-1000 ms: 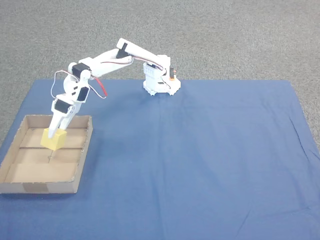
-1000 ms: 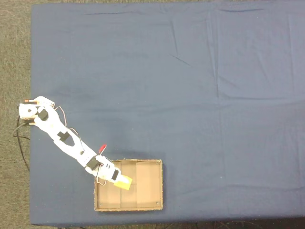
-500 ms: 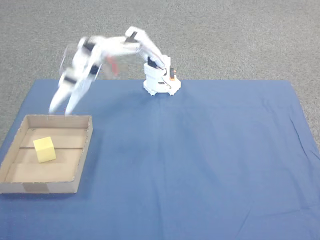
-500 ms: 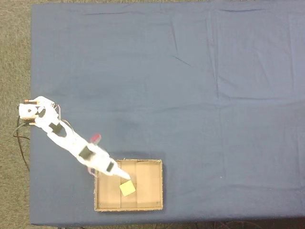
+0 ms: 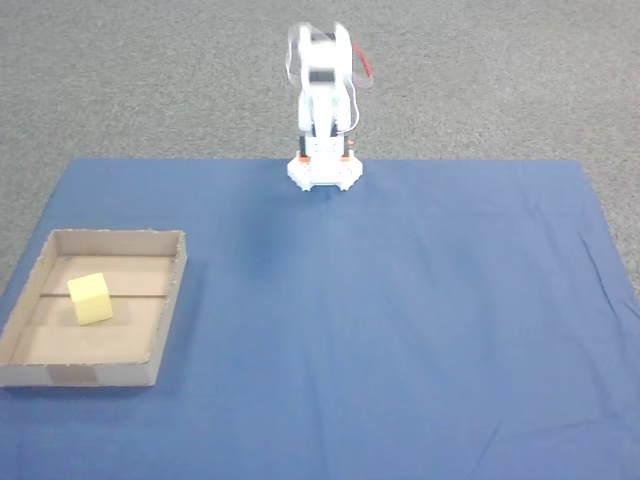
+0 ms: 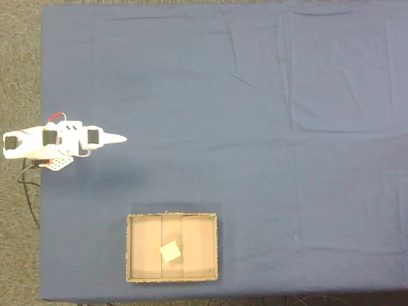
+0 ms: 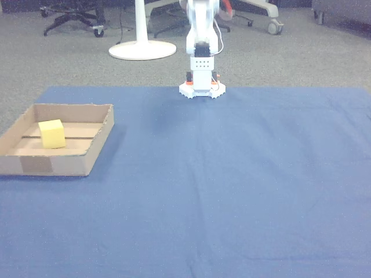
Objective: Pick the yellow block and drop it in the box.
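Observation:
The yellow block [image 5: 89,298] lies loose on the floor of the brown cardboard box [image 5: 115,236], near the flap seam. Both fixed views and the other view show it there: block [image 6: 169,252] in box [image 6: 215,248], block [image 7: 51,133] in box [image 7: 58,165]. The white arm [image 5: 322,90] is folded up over its base, blurred by motion and far from the box. From above, my gripper [image 6: 121,138] points right over the cloth. It tapers to a single tip, shut, holding nothing.
A blue cloth [image 5: 420,320] covers the table, with grey carpet [image 5: 120,80] around it. The arm's base [image 7: 201,88] stands at the cloth's far edge. Behind it are a white round stand foot [image 7: 142,50] and chair legs [image 7: 69,23]. A cable [image 6: 29,191] trails off the base.
The gripper let go of the yellow block, which now rests in the box. The arm rose, swung away from the box and folded back over its base.

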